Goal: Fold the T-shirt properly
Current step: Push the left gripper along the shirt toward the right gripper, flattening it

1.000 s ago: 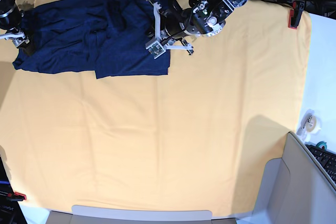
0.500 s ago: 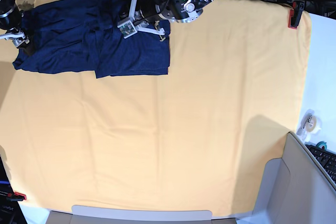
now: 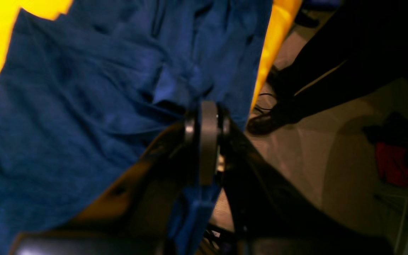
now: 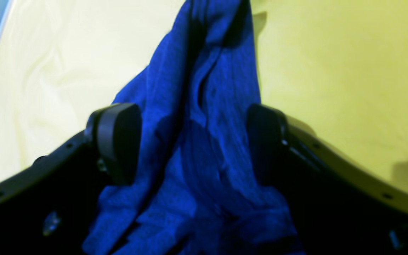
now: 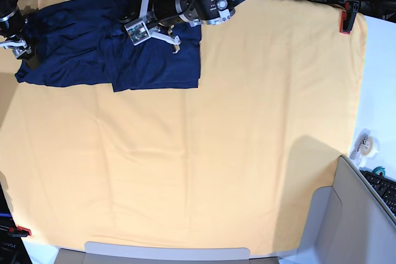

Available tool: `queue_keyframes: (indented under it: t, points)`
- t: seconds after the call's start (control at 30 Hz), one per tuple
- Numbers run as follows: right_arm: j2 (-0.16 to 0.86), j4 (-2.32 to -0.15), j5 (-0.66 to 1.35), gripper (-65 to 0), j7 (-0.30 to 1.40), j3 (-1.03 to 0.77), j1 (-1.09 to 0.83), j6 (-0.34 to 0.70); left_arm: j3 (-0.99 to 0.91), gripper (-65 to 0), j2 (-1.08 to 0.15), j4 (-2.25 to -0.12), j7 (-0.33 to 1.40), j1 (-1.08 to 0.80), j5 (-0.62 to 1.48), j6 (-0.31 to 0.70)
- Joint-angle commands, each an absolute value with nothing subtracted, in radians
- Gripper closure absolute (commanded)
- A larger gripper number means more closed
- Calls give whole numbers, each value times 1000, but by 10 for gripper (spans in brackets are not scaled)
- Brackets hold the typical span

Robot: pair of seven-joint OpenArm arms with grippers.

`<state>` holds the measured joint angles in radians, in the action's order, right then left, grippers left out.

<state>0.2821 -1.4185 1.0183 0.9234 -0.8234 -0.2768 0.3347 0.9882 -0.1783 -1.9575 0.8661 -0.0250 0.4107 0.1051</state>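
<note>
**Navy shirt along the far-left edge of the worktop**

From base view alone: T-shirt (image 5: 108,47) spread flat, partly folded, over yellow cloth (image 5: 247,122) at worktop's far-left corner. Left wrist view only: left hand (image 3: 204,148) pressed together, pinching a fold of navy fabric near the far edge. Right wrist view only: right hand (image 4: 190,141) spread wide, bunched cloth lying between its pads. Plain, heathered, wrinkled knit; no print, no readable writing anywhere

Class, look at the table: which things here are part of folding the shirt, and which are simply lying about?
Part of the job:
- navy T-shirt
- left claw, shut on it
- right claw, open around a bunched part

Lying about:
- tape roll
- red clamp
- keyboard
</note>
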Motion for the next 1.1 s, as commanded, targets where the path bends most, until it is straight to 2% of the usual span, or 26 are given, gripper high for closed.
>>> queue_keyframes:
  t: [0.0,0.1,0.37,0.8,1.07]
  points:
    - [286,-1412,975,-459,975,-820,-286,318,957,0,-188,-1969,854,-18,400,71]
    - [286,-1412,975,-459,975,-820,-286,318,906,0,-202,-1959,866,-21,400,19]
    - [286,-1417,980,-459,975,-820,-285,318,901,0,-199,-1903,908,10,400,18]
    - [289,-1419,981,-459,975,-822,-285,318,905,0,-41,-1833,892,10,404,24]
    - [288,-1419,981,-459,975,-822,-285,318,963,0,-2,-1831,748,12,406,24]
